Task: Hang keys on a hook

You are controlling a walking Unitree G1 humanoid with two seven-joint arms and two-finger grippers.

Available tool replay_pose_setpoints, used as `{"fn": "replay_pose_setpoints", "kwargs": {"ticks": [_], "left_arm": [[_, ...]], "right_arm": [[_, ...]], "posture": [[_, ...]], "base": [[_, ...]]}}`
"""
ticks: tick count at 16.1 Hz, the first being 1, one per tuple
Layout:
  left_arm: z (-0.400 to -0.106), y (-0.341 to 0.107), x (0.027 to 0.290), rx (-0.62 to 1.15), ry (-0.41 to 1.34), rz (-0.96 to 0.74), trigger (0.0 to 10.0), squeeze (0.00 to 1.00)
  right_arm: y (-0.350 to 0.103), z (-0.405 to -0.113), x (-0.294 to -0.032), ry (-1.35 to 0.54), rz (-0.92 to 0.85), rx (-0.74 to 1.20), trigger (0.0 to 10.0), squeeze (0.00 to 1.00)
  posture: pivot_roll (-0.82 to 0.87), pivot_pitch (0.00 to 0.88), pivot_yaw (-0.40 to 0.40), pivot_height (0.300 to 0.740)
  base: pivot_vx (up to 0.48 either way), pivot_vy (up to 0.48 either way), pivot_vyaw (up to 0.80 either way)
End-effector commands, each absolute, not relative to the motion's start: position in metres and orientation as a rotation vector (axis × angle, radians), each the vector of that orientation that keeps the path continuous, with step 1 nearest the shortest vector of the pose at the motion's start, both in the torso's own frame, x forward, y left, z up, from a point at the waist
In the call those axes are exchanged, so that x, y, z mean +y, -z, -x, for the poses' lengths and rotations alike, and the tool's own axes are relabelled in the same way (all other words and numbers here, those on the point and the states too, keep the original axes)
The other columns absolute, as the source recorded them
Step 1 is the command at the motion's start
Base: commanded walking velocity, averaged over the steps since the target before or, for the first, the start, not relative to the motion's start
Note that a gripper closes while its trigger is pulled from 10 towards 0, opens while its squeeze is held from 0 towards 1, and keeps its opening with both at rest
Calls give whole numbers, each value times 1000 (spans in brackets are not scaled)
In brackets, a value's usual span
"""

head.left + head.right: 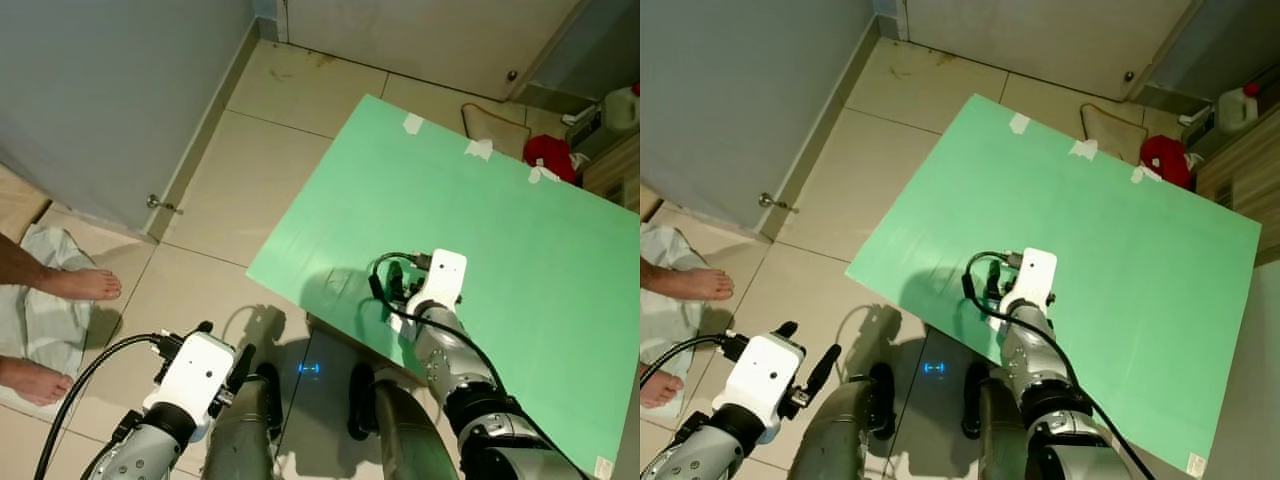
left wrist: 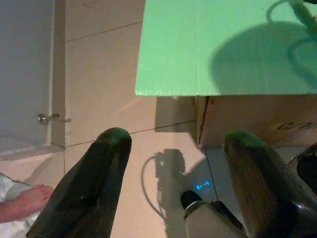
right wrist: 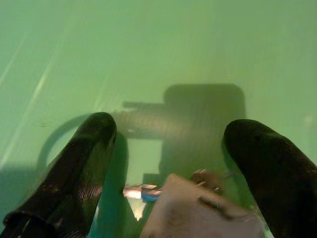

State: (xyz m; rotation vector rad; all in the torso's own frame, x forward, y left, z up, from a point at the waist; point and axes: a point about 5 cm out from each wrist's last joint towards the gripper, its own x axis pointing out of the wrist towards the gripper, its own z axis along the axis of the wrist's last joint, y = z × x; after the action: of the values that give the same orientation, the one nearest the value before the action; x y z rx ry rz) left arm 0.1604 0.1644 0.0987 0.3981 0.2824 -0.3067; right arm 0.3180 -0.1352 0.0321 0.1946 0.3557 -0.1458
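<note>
From the head, the right gripper hangs over the flat green plastic board, likely reaching down for keys. In the left wrist view, the left gripper waits wide open above the tiled floor. In the right wrist view, the black fingers spread wide around the small metal keys with a pale tag, which lie between them on the board.

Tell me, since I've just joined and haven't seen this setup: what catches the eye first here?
The big green board dominates, lying over a cardboard box on the tiled floor. The right gripper hovers low above it with its fingers spread, a small tagged object between them. At the left edge, a person's bare feet stand by a cloth, and the left gripper hangs open over the tiles.
</note>
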Motion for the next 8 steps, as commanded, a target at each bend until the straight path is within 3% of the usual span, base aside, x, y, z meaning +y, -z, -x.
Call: {"fn": "replay_pose_setpoints", "kwargs": {"ticks": [1, 5, 8], "left_arm": [[-156, -96, 162, 304, 327, -389, 10000, 0], [-156, -95, 160, 303, 335, -384, 10000, 0], [-152, -89, 156, 327, 333, -238, 10000, 0]], "right_arm": [[-24, -312, -144, 196, -184, 373, 10000, 0], [-29, -317, -156, 240, -150, 333, 10000, 0], [-30, -317, -154, 249, -177, 322, 10000, 0]], "posture": [[256, 408, -27, 722], [233, 405, -25, 722], [234, 404, -26, 722]], "base": [[0, 0, 0], [0, 0, 0], [0, 0, 0]]}}
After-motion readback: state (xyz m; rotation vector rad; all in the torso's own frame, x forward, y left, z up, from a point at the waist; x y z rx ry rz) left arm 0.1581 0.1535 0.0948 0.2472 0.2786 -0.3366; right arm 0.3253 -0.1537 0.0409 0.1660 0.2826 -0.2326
